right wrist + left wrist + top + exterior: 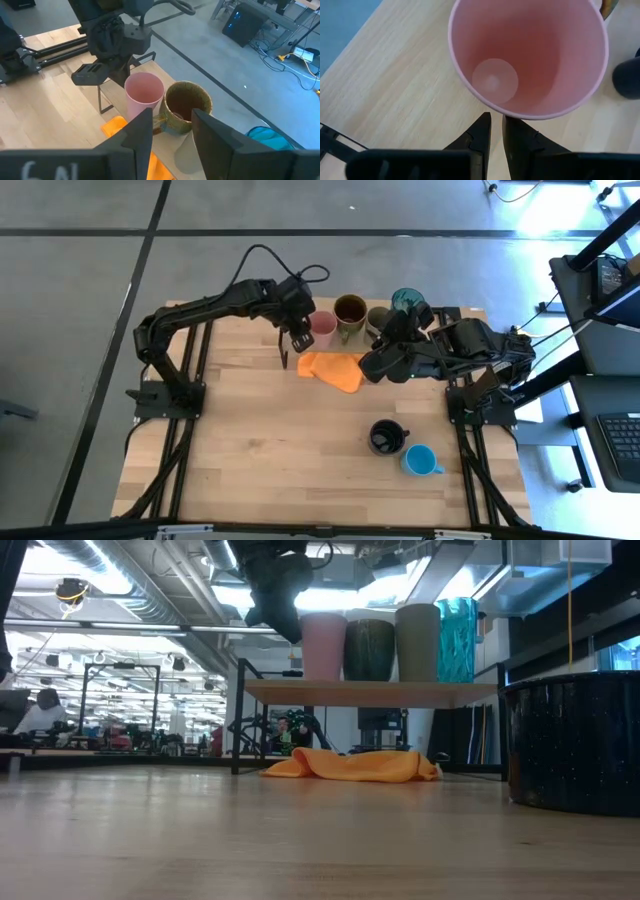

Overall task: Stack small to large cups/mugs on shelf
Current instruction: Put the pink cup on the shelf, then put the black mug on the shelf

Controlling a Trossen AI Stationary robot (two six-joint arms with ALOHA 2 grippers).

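Dark fingers of the left gripper (496,131) stand nearly together with only a slit between them, holding nothing, just beside the rim of the pink cup (530,55) and above the shelf (370,692). That cup stands upright at the left end of a row on the shelf board. To its right come the mustard-brown mug (350,311), the olive-grey cup (417,642) and the teal tumbler (456,638) at the far right, each close beside the next.

Over the right part of that row hangs the right gripper (172,127), its two fingers apart and empty, looking down toward the mustard-brown mug and the pink cup.

So four of the six pieces seem placed, though whether their order truly runs small to large is hard to judge from these angles. Two are left: the black mug (387,437) and the light blue mug (420,460), side by side on the tabletop (260,460) at the near right, well apart from the shelf. An orange cloth (335,369) lies on the table under the shelf's near edge.
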